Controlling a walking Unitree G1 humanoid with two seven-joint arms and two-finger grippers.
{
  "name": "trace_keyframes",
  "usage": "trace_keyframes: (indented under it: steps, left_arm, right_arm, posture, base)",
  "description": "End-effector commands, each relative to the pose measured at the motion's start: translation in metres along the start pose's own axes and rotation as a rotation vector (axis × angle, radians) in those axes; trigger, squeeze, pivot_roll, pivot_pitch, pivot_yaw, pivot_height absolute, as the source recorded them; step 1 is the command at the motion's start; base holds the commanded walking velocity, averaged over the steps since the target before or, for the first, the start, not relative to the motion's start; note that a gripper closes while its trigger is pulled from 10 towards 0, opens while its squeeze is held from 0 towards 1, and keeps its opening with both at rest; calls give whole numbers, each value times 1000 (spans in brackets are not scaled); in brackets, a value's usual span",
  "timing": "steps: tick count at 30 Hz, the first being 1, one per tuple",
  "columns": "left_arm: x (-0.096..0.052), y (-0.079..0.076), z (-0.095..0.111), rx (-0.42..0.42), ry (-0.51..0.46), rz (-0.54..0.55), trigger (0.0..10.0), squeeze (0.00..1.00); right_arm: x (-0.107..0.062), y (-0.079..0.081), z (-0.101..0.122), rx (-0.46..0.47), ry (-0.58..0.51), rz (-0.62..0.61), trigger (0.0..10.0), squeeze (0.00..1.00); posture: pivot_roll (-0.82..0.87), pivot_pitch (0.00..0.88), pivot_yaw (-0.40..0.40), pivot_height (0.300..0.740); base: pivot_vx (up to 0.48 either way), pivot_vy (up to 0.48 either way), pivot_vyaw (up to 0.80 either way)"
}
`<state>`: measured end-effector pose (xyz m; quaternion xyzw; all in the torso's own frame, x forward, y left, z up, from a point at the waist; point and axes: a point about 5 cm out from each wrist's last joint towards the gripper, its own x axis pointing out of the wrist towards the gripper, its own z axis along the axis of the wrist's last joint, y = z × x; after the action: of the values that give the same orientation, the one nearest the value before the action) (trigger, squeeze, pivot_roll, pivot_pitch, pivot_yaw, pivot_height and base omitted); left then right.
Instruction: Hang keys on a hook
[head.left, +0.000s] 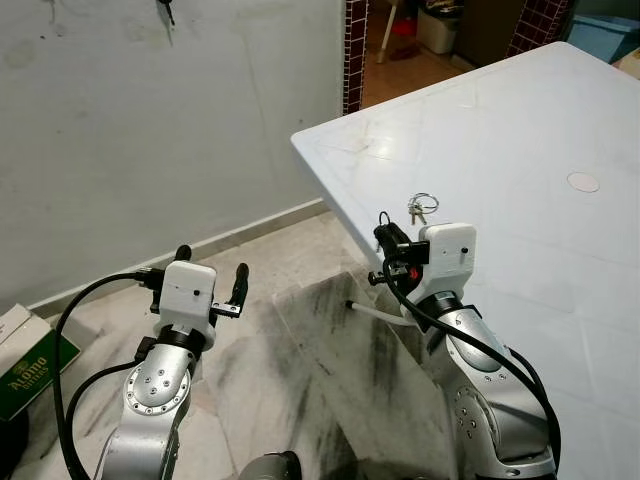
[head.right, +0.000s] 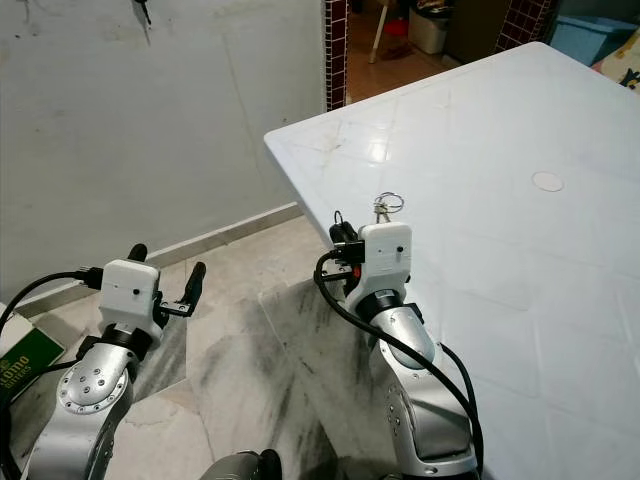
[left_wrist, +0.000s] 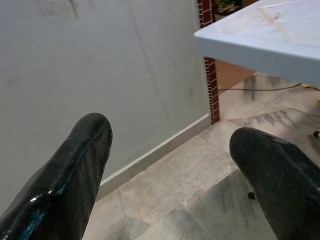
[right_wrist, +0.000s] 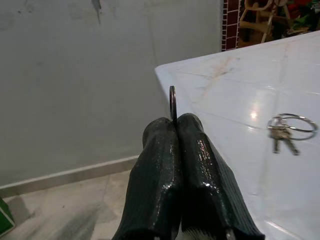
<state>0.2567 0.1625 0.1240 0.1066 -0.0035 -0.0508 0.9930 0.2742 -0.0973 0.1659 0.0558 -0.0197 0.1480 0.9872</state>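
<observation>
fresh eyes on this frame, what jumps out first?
The right gripper, its fingers pinched shut on a thin metal ring, sits at the edge of the white table. A bunch of keys lies on the table just beyond it. The left gripper hangs open over the floor.

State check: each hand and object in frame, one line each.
left hand: open, empty, over the floor.
right hand: shut on metal ring, by the table corner.
metal ring: pinched, standing edge-up.
keys: lying on white table, ungrasped.
</observation>
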Motion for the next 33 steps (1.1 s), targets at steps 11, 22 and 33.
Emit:
trace_keyframes:
  steps: [11, 22, 33]
  left_arm:
    - [2, 3, -4, -4, 23, 8, 10000, 0]
    - [5, 2, -4, -10, 26, 2, 10000, 0]
    - [11, 3, -2, -23, 5, 3, 10000, 0]
  right_arm:
    - [5, 4, 6, 17, -17, 0, 10000, 0]
    - [6, 2, 5, 14, -15, -9, 10000, 0]
    - [9, 2, 7, 6, -20, -5, 10000, 0]
  posture:
    - [43, 124, 61, 740]
    - [39, 121, 63, 740]
    - [36, 113, 62, 740]
  base:
    - [0, 459, 0]
    - [0, 480, 0]
    - [0, 175, 0]
